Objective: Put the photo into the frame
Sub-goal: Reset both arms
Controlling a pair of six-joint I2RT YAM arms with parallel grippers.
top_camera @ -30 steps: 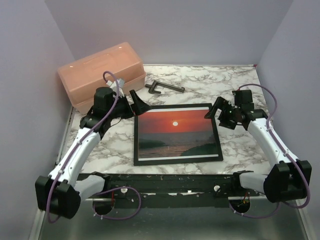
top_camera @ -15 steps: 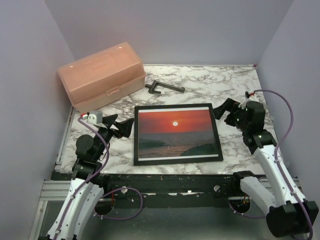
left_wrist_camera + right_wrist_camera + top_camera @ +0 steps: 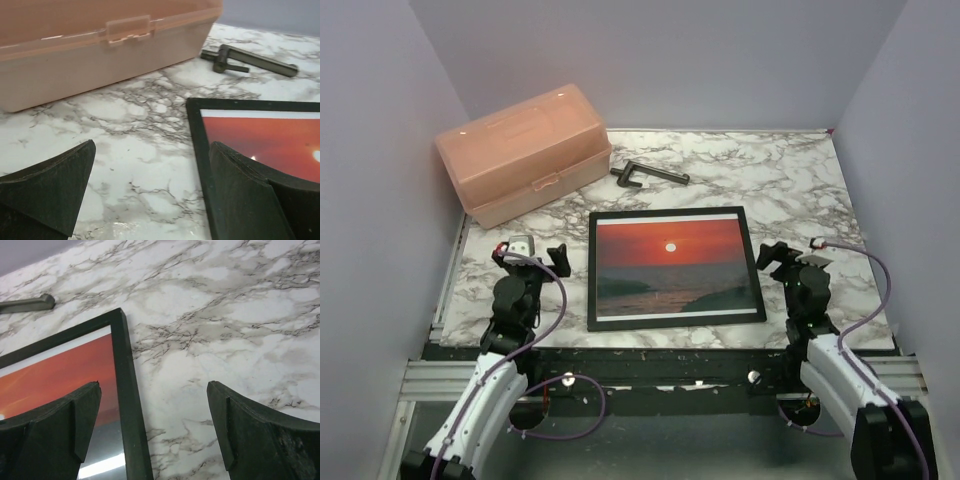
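Black edging ran all round the frame (image 3: 592, 270), which lay flat in the middle of the overhead view on the marbled desk (image 3: 790, 180). The photo (image 3: 672, 265) showed inside it, sunset face up, with a thin white margin between print and border. From that, the photo looked to be seated in the frame and the task as good as done. Whether a backing was fitted beneath could not be told.

Left fingers (image 3: 50, 190) stood wide apart and held nothing, well above the desk at the middle left of the overhead view, just beside the frame's left edge. Right fingers (image 3: 250, 430) were likewise apart and empty at the middle right, near the frame's right edge but not touching it.

At the upper left sat a peach plastic box (image 3: 525, 145), lid closed, and a dark angled tool (image 3: 650, 175) lay above the frame.
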